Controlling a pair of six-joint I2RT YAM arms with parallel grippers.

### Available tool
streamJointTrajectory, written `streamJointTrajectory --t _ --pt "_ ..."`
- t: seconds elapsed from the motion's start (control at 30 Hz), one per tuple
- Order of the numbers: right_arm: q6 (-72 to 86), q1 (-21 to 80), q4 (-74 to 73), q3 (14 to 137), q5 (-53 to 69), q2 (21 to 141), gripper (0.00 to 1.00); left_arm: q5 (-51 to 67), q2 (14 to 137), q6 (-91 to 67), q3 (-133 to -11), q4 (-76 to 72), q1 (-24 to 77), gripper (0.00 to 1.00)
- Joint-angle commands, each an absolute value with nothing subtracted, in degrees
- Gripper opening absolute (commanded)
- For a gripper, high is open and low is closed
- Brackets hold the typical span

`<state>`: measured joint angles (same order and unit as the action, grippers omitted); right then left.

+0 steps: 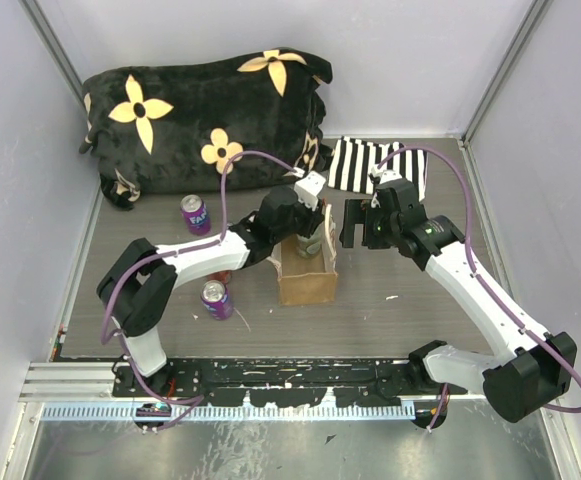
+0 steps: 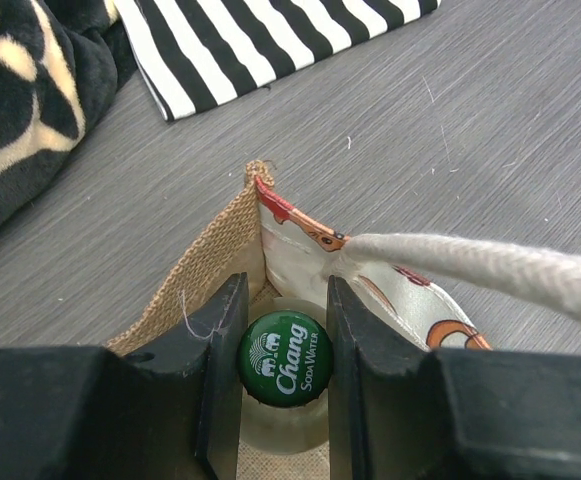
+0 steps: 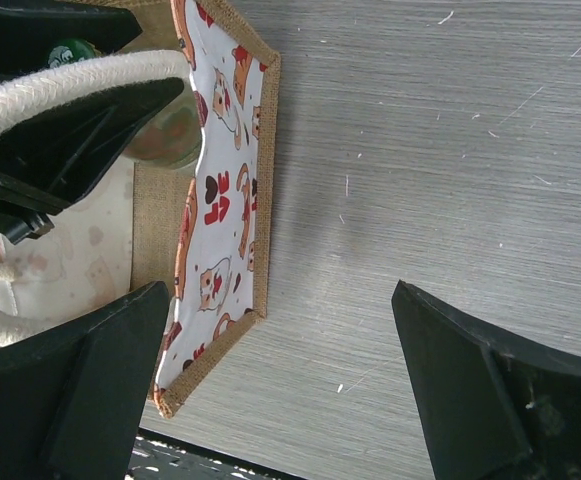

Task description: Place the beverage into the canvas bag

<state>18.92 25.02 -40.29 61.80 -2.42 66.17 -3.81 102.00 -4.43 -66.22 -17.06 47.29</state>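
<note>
Grey wood-grain table (image 1: 410, 290), pale walls around. Left gripper (image 2: 287, 305) partly closed, clamping green-capped bottle (image 2: 286, 358) upright inside canvas bag (image 1: 305, 285) mid-table. Right gripper (image 3: 280, 300) spread wide, holding nothing, at bag's right side. Striped cloth (image 1: 370, 165) and flowered blanket (image 1: 200, 110) behind.

The bottle (image 2: 286, 358) has a green cap with white lettering. Tan bag (image 1: 306, 284), cat-print side. Black-and-white striped cloth (image 1: 365, 165). Black blanket (image 1: 190, 110), cream flowers. Purple cans (image 1: 195, 214). Grey counter (image 1: 400, 300).

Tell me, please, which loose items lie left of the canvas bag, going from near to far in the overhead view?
Nearer purple can → farther purple can → black plush blanket with yellow flowers.
</note>
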Motion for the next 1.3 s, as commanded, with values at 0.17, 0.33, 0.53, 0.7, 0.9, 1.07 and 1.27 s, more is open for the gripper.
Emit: streamJointTrajectory --t 0.17,0.33,0.53,0.7,0.9,1.07,1.27 --pt "19.78 24.79 -36.61 61.26 -1.44 65.93 1.00 -9.12 99.06 2.05 -65.78 -31.29 49.66 0.00" --pt "19.86 24.81 -36.39 61.35 -1.07 66.41 1.00 -10.48 99.62 2.67 -65.99 -33.04 49.71 0.00" --pt "19.95 24.79 -36.13 61.30 -0.67 66.86 1.00 -11.61 99.62 3.60 -65.55 -34.52 49.58 0.00" --pt "20.04 24.87 -36.09 61.13 -0.53 66.86 1.00 -12.98 100.90 2.94 -65.11 -35.57 49.46 0.00" --pt "19.94 24.81 -36.12 60.90 -0.79 66.60 1.00 -14.32 102.46 1.48 -65.31 -35.02 49.34 0.00" --pt "19.73 24.79 -36.12 60.81 -0.79 66.71 1.00 -14.87 102.40 0.38 -64.98 -34.38 49.11 0.31" --pt "19.86 24.81 -36.04 60.56 -0.62 66.73 1.00 -14.46 101.43 0.72 -64.75 -33.35 49.09 0.94"
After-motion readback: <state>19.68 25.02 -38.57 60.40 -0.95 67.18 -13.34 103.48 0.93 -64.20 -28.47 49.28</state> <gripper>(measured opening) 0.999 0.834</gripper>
